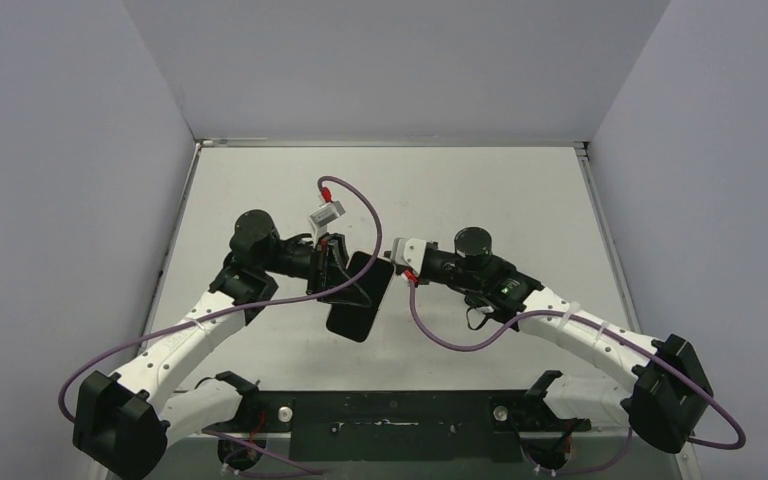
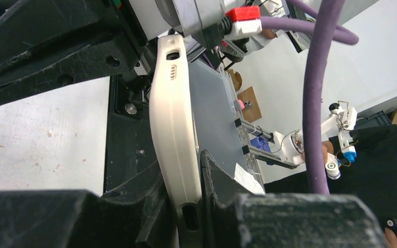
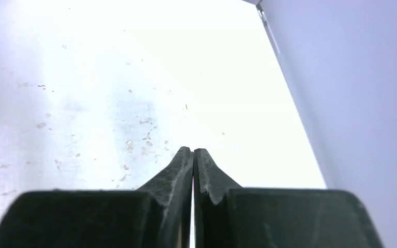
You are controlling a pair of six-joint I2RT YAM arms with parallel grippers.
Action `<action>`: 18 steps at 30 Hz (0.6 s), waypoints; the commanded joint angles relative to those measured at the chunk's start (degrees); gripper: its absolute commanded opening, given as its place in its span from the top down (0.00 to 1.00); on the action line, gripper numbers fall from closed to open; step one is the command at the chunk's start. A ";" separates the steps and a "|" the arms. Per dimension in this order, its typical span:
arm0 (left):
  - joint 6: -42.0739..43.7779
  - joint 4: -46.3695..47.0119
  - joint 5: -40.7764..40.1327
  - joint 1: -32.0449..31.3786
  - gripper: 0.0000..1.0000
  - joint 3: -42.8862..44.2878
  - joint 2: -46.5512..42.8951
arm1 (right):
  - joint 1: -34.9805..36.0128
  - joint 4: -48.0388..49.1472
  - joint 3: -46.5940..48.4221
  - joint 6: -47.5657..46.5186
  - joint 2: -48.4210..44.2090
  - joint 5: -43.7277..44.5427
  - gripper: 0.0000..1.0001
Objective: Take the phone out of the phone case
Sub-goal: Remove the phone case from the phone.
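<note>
place: robotics lab; white table [image 1: 480, 190]; grey enclosure walls [image 1: 390, 60]; purple cables [image 2: 312, 103]

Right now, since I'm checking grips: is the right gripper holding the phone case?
No, the right gripper is shut on nothing, with only table beyond it.

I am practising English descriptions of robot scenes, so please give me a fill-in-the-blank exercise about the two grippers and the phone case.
1. The left gripper is shut on the edge of the ____ phone case.
2. The fingers of the right gripper are pressed ____, holding nothing.
3. The phone sits ____ the phone case.

Missing words: white; together; inside.
</note>
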 commanded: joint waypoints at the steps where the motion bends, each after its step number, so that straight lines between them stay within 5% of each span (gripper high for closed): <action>1: 2.05 2.87 2.16 -0.19 1.00 3.78 -1.08 | -2.12 2.84 -3.31 8.65 -2.40 -0.82 0.96; 9: 6.15 -0.88 -8.47 2.06 1.00 4.33 -0.35 | -3.10 4.71 -7.55 19.14 -7.72 -7.67 0.62; 18: 3.18 3.62 -15.12 2.56 1.00 3.24 1.01 | -1.64 12.75 -10.28 29.48 -10.39 -16.25 0.51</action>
